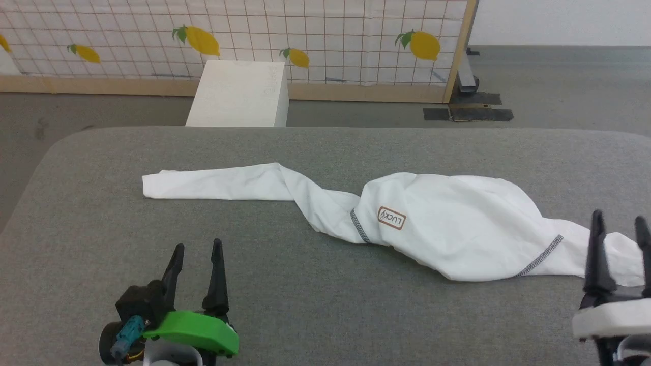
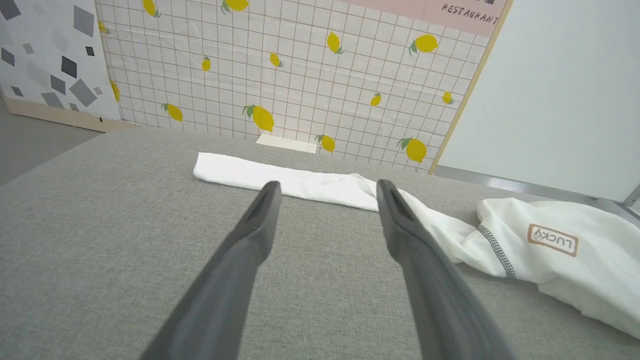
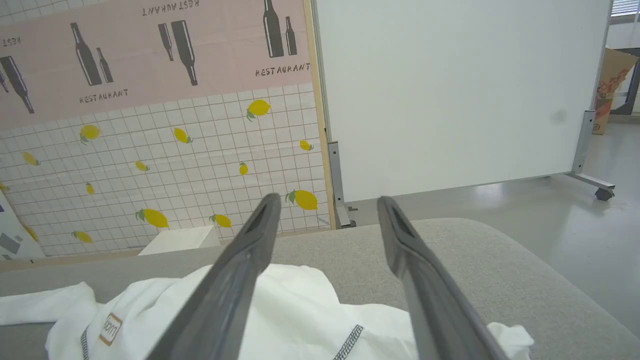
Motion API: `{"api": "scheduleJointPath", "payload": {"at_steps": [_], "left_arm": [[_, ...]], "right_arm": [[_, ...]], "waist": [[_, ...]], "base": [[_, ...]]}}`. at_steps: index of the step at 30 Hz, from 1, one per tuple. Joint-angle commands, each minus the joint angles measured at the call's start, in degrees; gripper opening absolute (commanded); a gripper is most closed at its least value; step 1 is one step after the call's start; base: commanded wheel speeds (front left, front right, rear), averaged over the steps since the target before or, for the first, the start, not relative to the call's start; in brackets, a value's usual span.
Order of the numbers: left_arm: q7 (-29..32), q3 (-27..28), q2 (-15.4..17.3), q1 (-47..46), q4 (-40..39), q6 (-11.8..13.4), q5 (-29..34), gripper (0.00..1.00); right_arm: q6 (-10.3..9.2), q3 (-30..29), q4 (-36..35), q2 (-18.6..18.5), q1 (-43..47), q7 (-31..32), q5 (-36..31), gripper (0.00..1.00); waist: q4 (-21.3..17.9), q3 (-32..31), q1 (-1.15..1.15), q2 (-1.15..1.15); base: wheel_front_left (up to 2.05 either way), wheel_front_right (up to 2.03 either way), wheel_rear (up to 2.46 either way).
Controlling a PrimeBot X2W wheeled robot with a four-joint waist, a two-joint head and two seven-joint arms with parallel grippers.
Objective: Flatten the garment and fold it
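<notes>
The white garment (image 1: 447, 223) lies crumpled across the grey table (image 1: 305, 295), one sleeve stretched out to the left, the bunched body with the "LUCKY" patch (image 1: 391, 218) at centre right. My left gripper (image 1: 196, 249) is open at the lower left, hovering over bare table in front of the sleeve (image 2: 280, 177). At the lower right my right gripper (image 1: 619, 218) is open above the garment's right end. Nothing is between its fingers (image 3: 240, 270), and the garment (image 3: 300, 310) lies below them.
A rigid white box (image 1: 238, 94) stands on the floor beyond the table's far edge. Behind it runs a lemon-patterned partition (image 1: 305, 35) with a wooden frame. A white panel on wheeled feet (image 3: 450, 90) stands to the right.
</notes>
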Motion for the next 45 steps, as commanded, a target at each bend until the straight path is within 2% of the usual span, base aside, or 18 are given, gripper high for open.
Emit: {"api": "scheduleJointPath", "payload": {"at_steps": [1, 7, 11, 17, 21, 24, 28, 32, 33, 34, 35, 39, 45], "left_arm": [[-0.26, -0.16, -0.25, 0.05, 0.37, 0.01, 0.72, 1.0], [2.48, -0.79, -1.04, -3.47, 3.24, -0.14, -1.96, 1.0], [6.48, -1.62, -1.27, -9.8, 6.03, -0.77, -3.48, 1.0], [19.9, -3.79, -0.94, -25.18, 14.91, -1.3, -4.67, 1.0], [32.82, -5.62, -0.41, -33.71, 23.64, -0.16, -4.6, 1.0], [40.29, -8.31, 0.49, -37.52, 28.49, -0.93, -3.27, 1.0], [44.94, -10.09, 1.75, -39.08, 32.92, -0.58, -1.84, 1.0], [46.85, -10.71, 1.98, -38.47, 36.03, -1.3, -2.26, 1.0], [46.62, -10.65, 2.11, -38.29, 36.45, -1.51, -2.48, 0.69], [45.89, -10.16, 1.97, -38.14, 36.51, -1.69, -3.13, 0.11], [45.1, -9.77, 1.77, -37.96, 36.62, -2.05, -3.81, 0.0], [39.94, -7.17, 1.08, -37.86, 35.18, -2.99, -6.89, 0.0], [30.18, -0.04, 0.04, -35.59, 27.76, -4.43, -14.73, 0.0]], "right_arm": [[-0.09, 1.44, 0.77, 0.07, 1.83, -0.86, 0.52, 1.0], [-0.09, 5.09, 5.12, 0.08, 5.07, -3.27, 2.67, 1.0], [-0.09, 5.51, 6.31, 0.08, 4.03, -4.28, 3.27, 1.0], [-0.09, 5.6, 6.0, 0.09, 0.7, -4.76, 2.33, 1.0], [-0.09, 6.1, 5.8, 0.09, -1.23, -4.84, 1.97, 1.0], [-0.09, 6.33, 6.23, 0.09, -2.2, -5.0, 2.29, 1.0], [-0.09, 7.16, 6.92, 0.09, -3.02, -5.32, 3.14, 1.0], [-0.09, 7.09, 7.57, 0.09, -3.13, -5.59, 3.71, 1.0], [-0.09, 6.99, 7.68, 0.09, -3.11, -5.64, 3.78, 1.0], [-0.09, 6.86, 7.75, 0.09, -3.05, -5.67, 3.84, 1.0], [-0.09, 6.63, 7.8, 0.09, -2.89, -5.71, 3.86, 1.0], [-0.09, 6.17, 7.87, 0.09, -2.42, -5.77, 3.29, 1.0], [-0.09, 6.22, 8.33, 0.09, -1.61, -5.79, 2.29, 1.0]], "waist": [[-0.92, -0.27, 0.0, 0.0], [-3.12, 0.11, 0.0, 0.0], [-4.95, 1.34, 0.0, 0.0], [-7.37, 5.37, 0.0, 0.0], [-9.21, 8.25, 0.0, 0.0], [-10.67, 10.01, 0.0, 0.0], [-12.47, 11.63, 0.0, 0.0], [-13.04, 12.22, 0.0, 0.0], [-13.0, 12.24, 0.0, 0.0], [-12.84, 12.16, 0.0, 0.0], [-12.43, 11.94, 0.0, 0.0], [-10.21, 10.51, 0.0, 0.0], [-4.33, 6.63, 0.0, 0.0]], "base": [[0.0, 0.0, 0.0], [0.0, 0.0, 0.0], [0.0, 0.0, 0.0], [0.0, 0.0, 0.0], [0.0, 0.0, 0.0], [0.0, 0.0, 0.0], [0.0, 0.0, 0.0], [0.0, 0.0, 0.0], [0.0, 0.0, 0.0], [0.0, 0.0, 0.0], [0.0, 0.0, 0.0], [0.0, 0.0, 0.0], [0.0, 0.0, 0.0]]}}
